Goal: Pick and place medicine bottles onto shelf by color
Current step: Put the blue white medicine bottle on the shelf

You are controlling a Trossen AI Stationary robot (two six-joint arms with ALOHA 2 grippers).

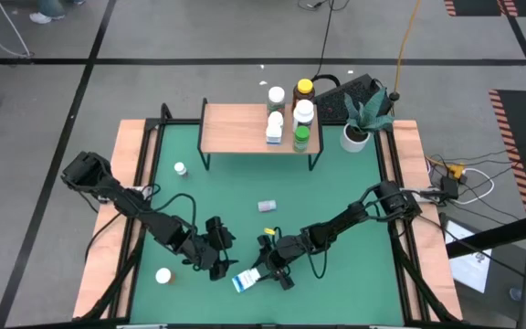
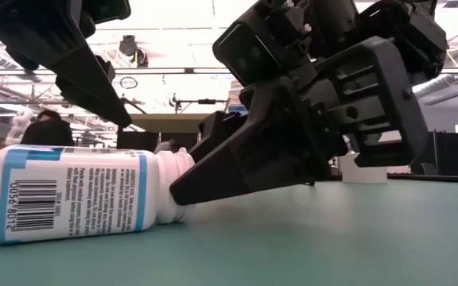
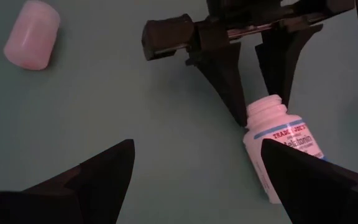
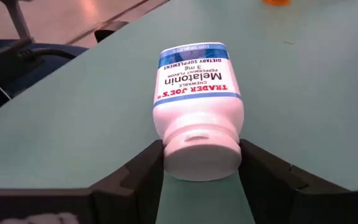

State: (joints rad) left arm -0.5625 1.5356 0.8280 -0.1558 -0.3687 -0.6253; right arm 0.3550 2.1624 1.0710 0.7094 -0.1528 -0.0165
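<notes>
While its two dark fingers bracket the neck of a toppled bottle, the right gripper point(image 1: 265, 272) sits low over the near part of the green table point(image 1: 336, 201), its jaws partly open, with the fingertips point(image 4: 146, 163) right against either side of the white cap end; whether they are actually pressing on it cannot be told, and the bottle is not lifted. That blue-labelled bottle point(image 4: 195, 106), marked melatonin, lies on its side on the mat with its base toward the table's near edge. Just beside it, on the left, the left gripper point(image 1: 222, 259) hovers with its jaws spread wide and nothing between them. Farther left an orange bottle with a white cap stands near the table's front corner, a small white bottle point(image 1: 181, 168) stands toward the shelf's left leg, and a small grey-capped bottle point(image 1: 267, 206) lies mid-table. At the far side the light-wood shelf point(image 1: 236, 128) carries five bottles grouped at its right end, among them a green bottle point(image 1: 301, 138) and an amber bottle point(image 1: 305, 90) with a yellow cap. A potted plant point(image 1: 362, 119) stands beside the shelf's right end.
</notes>
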